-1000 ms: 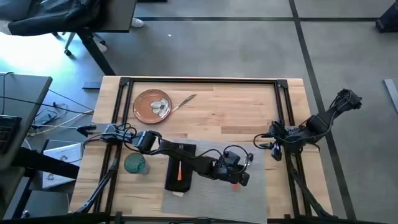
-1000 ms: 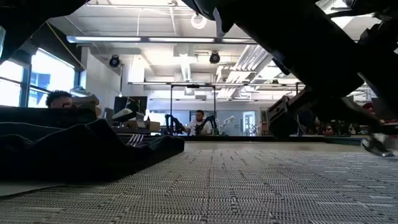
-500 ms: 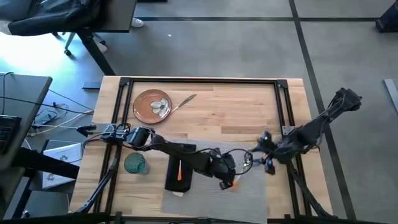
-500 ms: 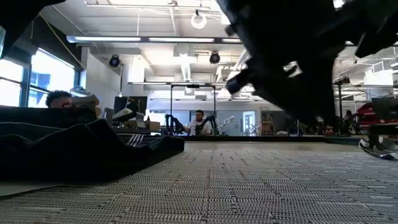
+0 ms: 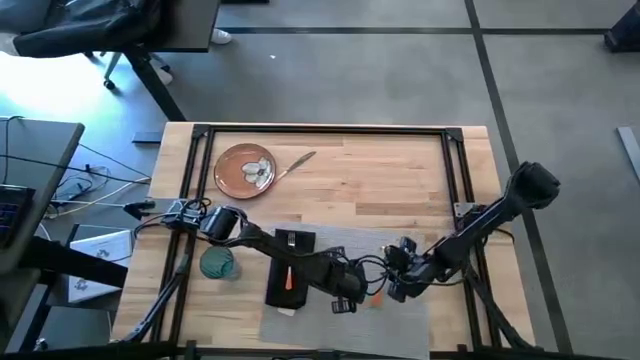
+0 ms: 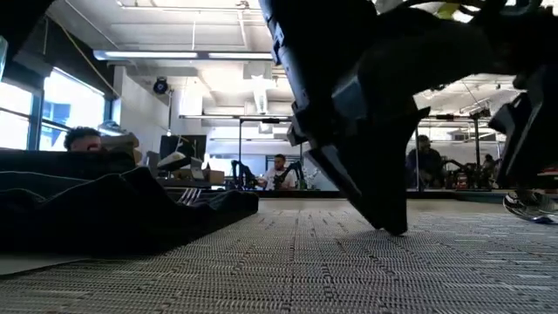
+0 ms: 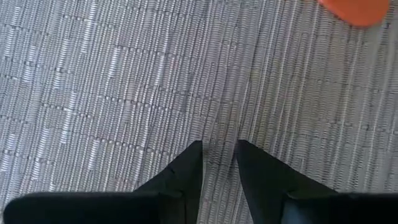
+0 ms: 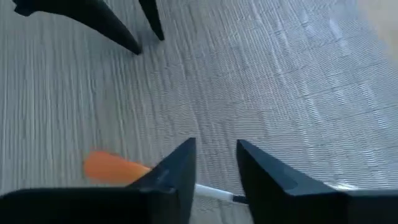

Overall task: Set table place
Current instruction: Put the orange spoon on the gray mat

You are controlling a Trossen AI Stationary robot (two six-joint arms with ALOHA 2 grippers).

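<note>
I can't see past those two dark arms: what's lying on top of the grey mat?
On the grey mat lie a black napkin bearing one orange-handled utensil, and a second orange-handled piece beside the right gripper. The arms cover the mat's middle.

Showing two dark, near-black arms of slim jointed links, the left arm trailing looped black cables near its base, the right arm ending at a rounded black joint. Wearing matte black, wedge-shaped fingers tapering to narrow tips, with flat inner faces.
</note>
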